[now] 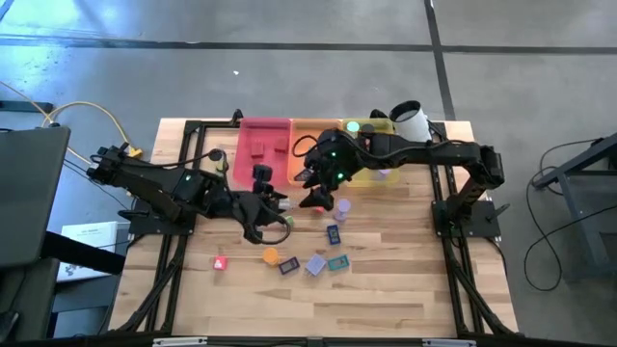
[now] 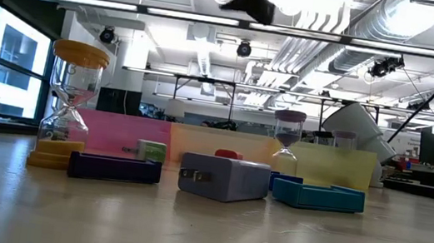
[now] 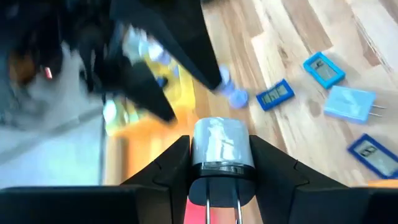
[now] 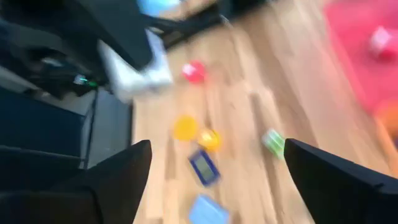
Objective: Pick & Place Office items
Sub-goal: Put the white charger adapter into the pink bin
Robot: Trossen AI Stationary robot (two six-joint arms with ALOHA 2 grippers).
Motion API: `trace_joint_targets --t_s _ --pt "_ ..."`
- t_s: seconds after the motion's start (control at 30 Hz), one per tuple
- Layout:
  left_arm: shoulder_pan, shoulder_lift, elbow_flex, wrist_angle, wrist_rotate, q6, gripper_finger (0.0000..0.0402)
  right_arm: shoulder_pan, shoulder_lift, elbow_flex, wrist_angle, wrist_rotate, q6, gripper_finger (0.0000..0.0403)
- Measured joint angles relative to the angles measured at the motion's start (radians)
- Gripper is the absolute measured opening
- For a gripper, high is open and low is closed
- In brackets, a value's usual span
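A: High view first. The left gripper [image 1: 273, 205] sits near the middle of the wooden surface [image 1: 405, 289], just at six o'clock of the pink tray [image 1: 262, 149].

B: And the right gripper [image 1: 313, 188]?

A: Close by at its three o'clock, below the orange tray [image 1: 307, 130]. The yellow tray [image 1: 378, 125] and a white cup [image 1: 410, 121] lie at the far right end. Loose pieces are scattered toward six o'clock: a red block [image 1: 220, 262], an orange round piece [image 1: 271, 255], a dark blue rectangle [image 1: 333, 234], a teal rectangle [image 1: 337, 262].

B: Low view?

A: An orange-capped hourglass [image 2: 68, 106] at nine o'clock, a dark blue flat piece [image 2: 114, 167] beside it, a lavender plug-shaped block [image 2: 225, 177] in the centre, a teal flat piece [image 2: 318, 194] at three o'clock.

B: Left wrist view, what's the grip?

A: The left gripper [image 3: 219, 168] is clenched on a silvery rounded piece [image 3: 219, 146], squeezed between both fingers. Blue rectangles [image 3: 275, 94] lie on the wood beyond.

B: Right wrist?

A: The right gripper [image 4: 214, 165] is spread wide, released, nothing between its fingers [image 4: 121, 168]. Below it lie a blurred yellow piece [image 4: 185, 127], a red piece [image 4: 194, 71] and a green piece [image 4: 272, 142].
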Motion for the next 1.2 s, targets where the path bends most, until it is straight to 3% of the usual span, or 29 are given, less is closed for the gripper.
trace_joint_targets --t_s 0.2,0.33,0.57,0.77,0.97,1.2 --pt "0.041 -0.018 0.0 -0.199 -0.026 -0.404 0.0127 -0.045 -0.017 -0.002 -0.127 0.003 -0.011 0.0365" --pt "0.095 -0.03 0.0 -0.306 -0.018 -0.533 0.0127 -0.057 -0.058 -0.001 -0.128 0.002 -0.029 0.0366" --pt "0.24 -0.036 0.0 -0.374 0.014 -0.494 0.0127 -0.076 -0.134 0.0 -0.131 0.043 -0.04 0.0366" --pt "0.458 -0.036 0.0 -0.369 0.221 -0.364 0.0127 -0.075 -0.178 0.0 -0.136 0.14 -0.058 0.0366" --pt "0.712 -0.031 0.0 -0.341 0.389 -0.273 0.0127 -0.074 -0.186 0.0 -0.162 0.159 -0.057 0.0366" --pt "0.967 0.062 0.0 -0.298 0.501 -0.394 0.0127 -0.074 -0.186 0.0 -0.172 0.159 -0.057 0.0366"
